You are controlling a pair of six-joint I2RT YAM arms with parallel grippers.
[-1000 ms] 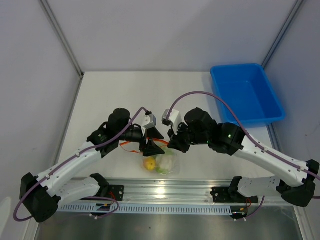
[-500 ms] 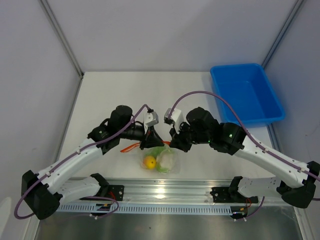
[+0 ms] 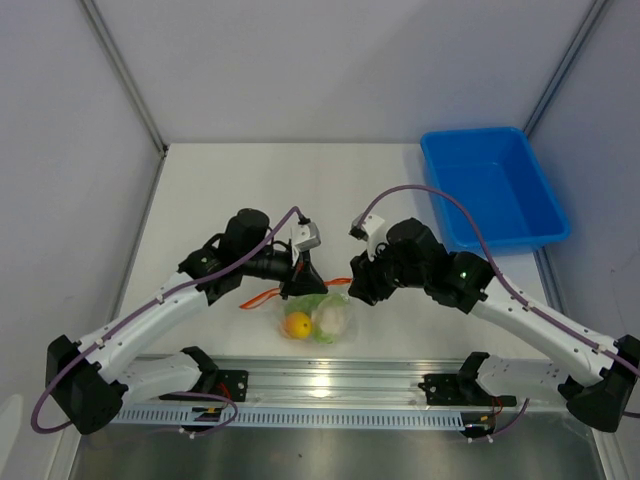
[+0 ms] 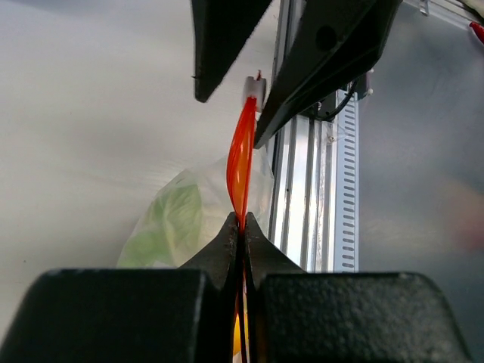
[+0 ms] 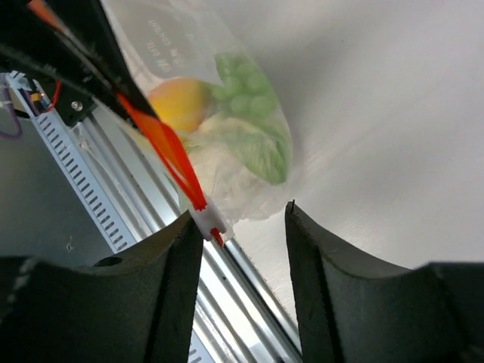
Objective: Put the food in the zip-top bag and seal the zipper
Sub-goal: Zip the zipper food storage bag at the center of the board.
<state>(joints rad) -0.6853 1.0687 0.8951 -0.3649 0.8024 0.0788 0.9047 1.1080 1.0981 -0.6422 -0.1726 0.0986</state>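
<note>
The clear zip-top bag [image 3: 322, 318] lies near the table's front edge with the food inside. The food is an orange-yellow fruit [image 3: 297, 325] [image 5: 178, 102], a white cauliflower [image 3: 333, 320] [image 5: 227, 178] and a bumpy green cluster [image 5: 246, 87]. My left gripper [image 3: 305, 284] [image 4: 242, 224] is shut on the orange-red zipper [image 4: 241, 159] [image 5: 162, 147], which runs up from its tips to a white slider [image 4: 253, 89] [image 5: 209, 220]. My right gripper [image 3: 352, 291] [image 5: 242, 231] is open. The slider rests against its left finger [image 5: 170, 272], with a wide gap to the other finger.
A blue tray [image 3: 440, 170] stands at the back right of the table. An aluminium rail [image 3: 330, 382] runs along the front edge just below the bag. Both arms meet over the bag, their wrists close together.
My left gripper has closed onto the zipper. My right gripper has opened, let go of the slider end and drawn slightly to the right. The bag has stayed in place.
</note>
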